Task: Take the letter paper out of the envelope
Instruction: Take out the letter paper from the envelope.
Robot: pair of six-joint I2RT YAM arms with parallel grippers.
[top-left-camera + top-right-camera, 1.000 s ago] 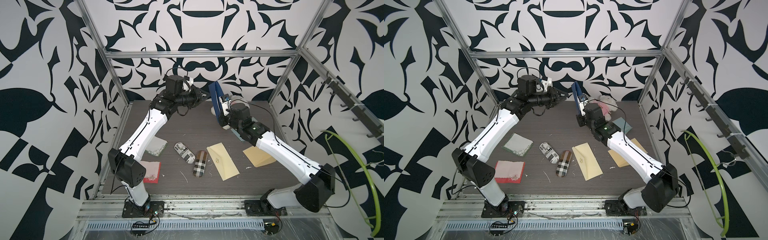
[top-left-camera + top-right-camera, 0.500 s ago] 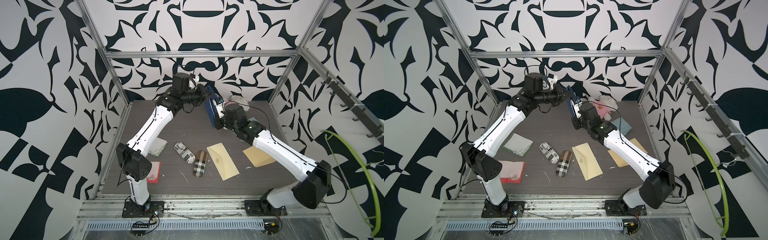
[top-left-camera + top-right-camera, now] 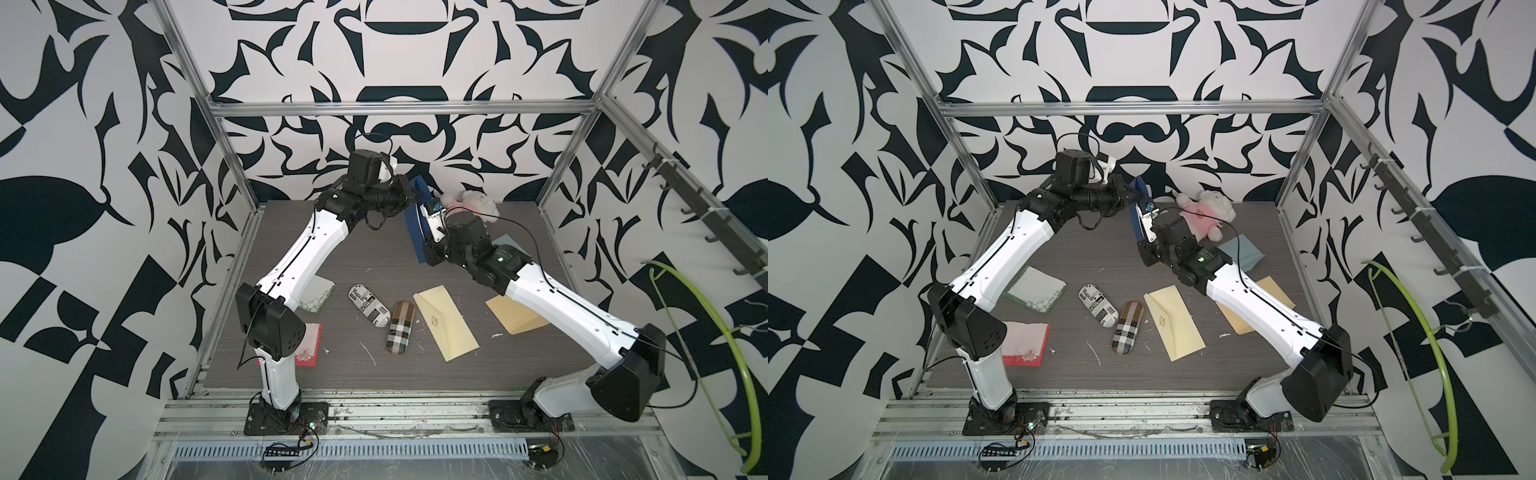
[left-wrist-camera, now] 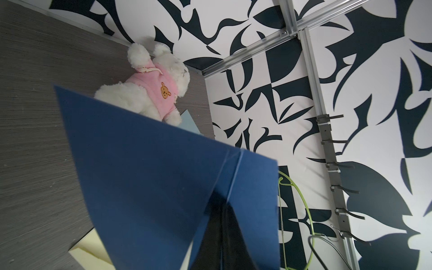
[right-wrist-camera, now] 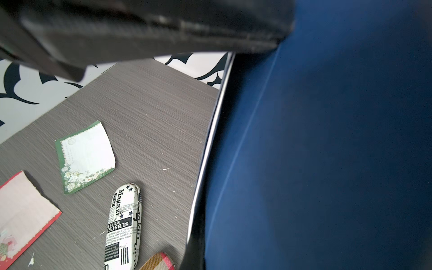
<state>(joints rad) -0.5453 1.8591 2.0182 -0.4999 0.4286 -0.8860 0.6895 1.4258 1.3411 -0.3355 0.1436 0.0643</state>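
The dark blue paper envelope hangs on edge in the air over the far part of the grey wood-grain surface, between the two arms. The right fingers are closed on its lower half and carry it. The left fingers are pinched shut on its top corner, where the blue paper folds over their tips. Whether they also hold a sheet inside cannot be told.

Just behind the envelope a white plush bear in a pink top lies at the back of the surface, with a pale blue envelope near it. Nearer the front lie a cream envelope and a tan envelope, the latter partly under the right arm. Left of them are a plaid glasses case and a newsprint-patterned case, close together. Further left are a green-bordered card and a red-edged card.
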